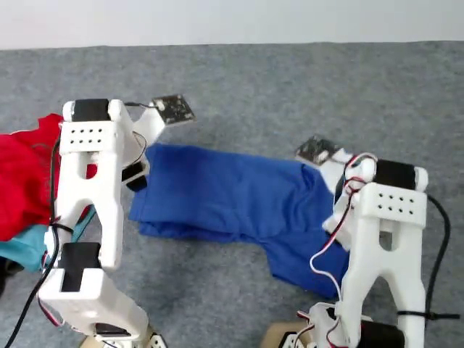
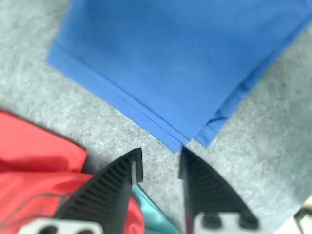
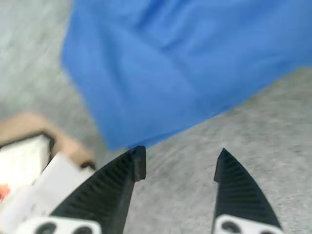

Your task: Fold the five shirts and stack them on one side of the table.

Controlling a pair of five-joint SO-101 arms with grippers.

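Note:
A blue shirt (image 1: 232, 196) lies partly folded across the middle of the grey table, one end trailing toward the front right. In the left wrist view my left gripper (image 2: 161, 156) hovers open just off a folded corner of the blue shirt (image 2: 180, 63), with nothing between its fingers. In the right wrist view my right gripper (image 3: 181, 153) stands wide open over bare table beside the edge of the blue shirt (image 3: 180, 68). A red shirt (image 1: 25, 177) is bunched at the table's left edge, with a teal shirt (image 1: 25, 246) poking out from under it.
The grey felt table (image 1: 290, 87) has open room along the back and far right. The white left arm (image 1: 87, 188) stands between the red pile and the blue shirt. The right arm (image 1: 384, 217) covers the shirt's front right end. A tan block (image 3: 29, 126) sits near the right arm's base.

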